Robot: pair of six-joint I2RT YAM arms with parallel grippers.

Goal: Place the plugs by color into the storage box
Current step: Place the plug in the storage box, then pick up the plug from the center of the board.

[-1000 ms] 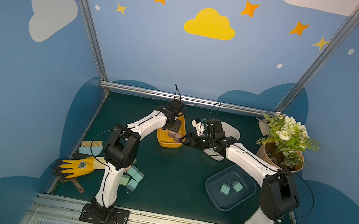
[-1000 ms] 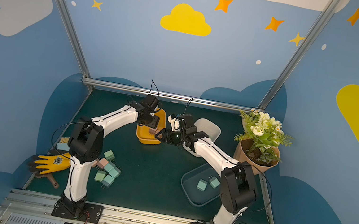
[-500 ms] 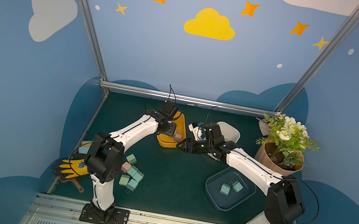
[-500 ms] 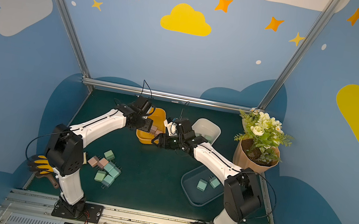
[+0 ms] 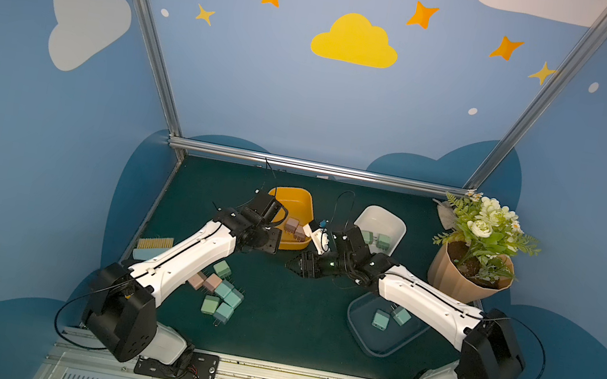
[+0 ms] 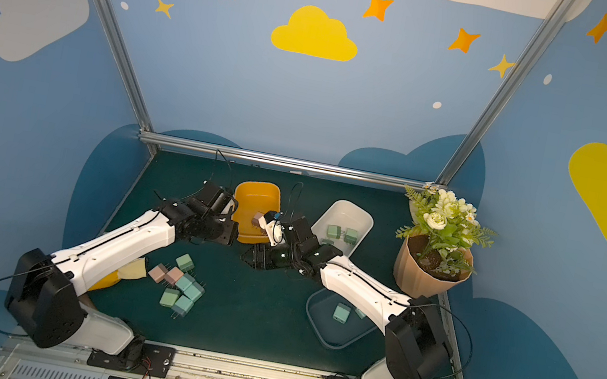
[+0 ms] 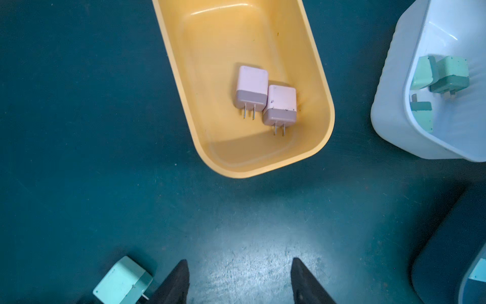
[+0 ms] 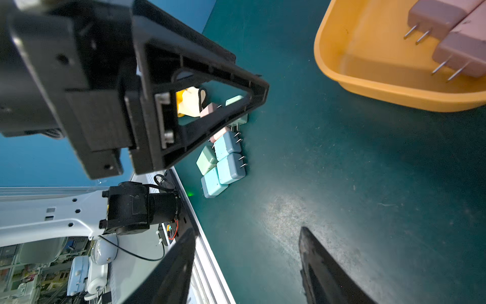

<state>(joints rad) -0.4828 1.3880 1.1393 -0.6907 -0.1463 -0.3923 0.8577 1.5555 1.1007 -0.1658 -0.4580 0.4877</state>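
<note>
Left gripper (image 7: 239,285) hangs over the bare green mat (image 7: 79,158), jaws standing apart, nothing between them. Ahead of its fingertips and clear of them sits the yellow bin (image 7: 210,47), and inside it two pink plugs (image 7: 251,86) lie side by side, touching, prongs pointing back toward the gripper. A pale teal plug (image 7: 122,281) lies on the mat just beside one left finger; whether they touch, I cannot tell. Off to the side, the white bin (image 7: 389,110) holds green plugs (image 7: 452,76). Right gripper (image 8: 249,271) is spread and empty too, over bare mat near the yellow bin's end. In both top views the two grippers point toward each other in front of the yellow bin, near but apart. The loose pile of plugs (image 5: 221,290), pink, green and teal, lies on the mat beside the left arm (image 5: 188,259), well apart from the right gripper. Two teal plugs (image 5: 380,320) rest in the dark blue bin (image 5: 364,338), partly under the right arm (image 5: 425,300).
</note>
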